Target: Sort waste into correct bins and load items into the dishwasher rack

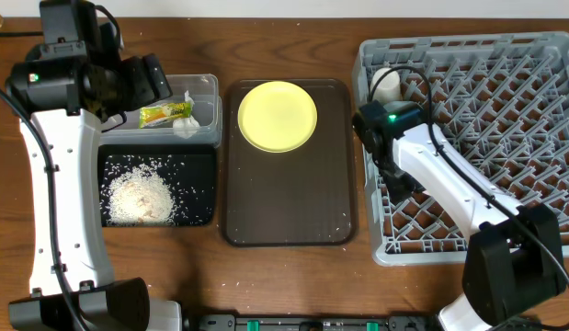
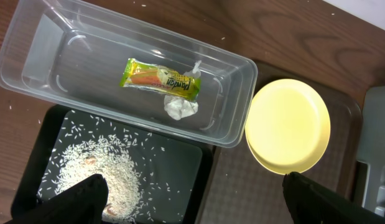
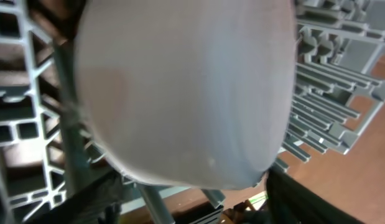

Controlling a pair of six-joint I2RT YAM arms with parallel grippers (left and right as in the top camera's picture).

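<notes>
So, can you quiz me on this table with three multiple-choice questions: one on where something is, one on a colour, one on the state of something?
1. Where does the snack wrapper lie? A) on the plate B) in the clear tub C) on the brown tray
2. What colour is the plate? A) yellow B) blue C) red
3. How is the left gripper? A) shut on the wrapper B) shut on the plate C) open, empty
Answers: 1B, it lies beside the tissue inside the tub; 2A, plainly yellow from overhead; 3C, its fingers stand wide apart, nothing between.
</notes>
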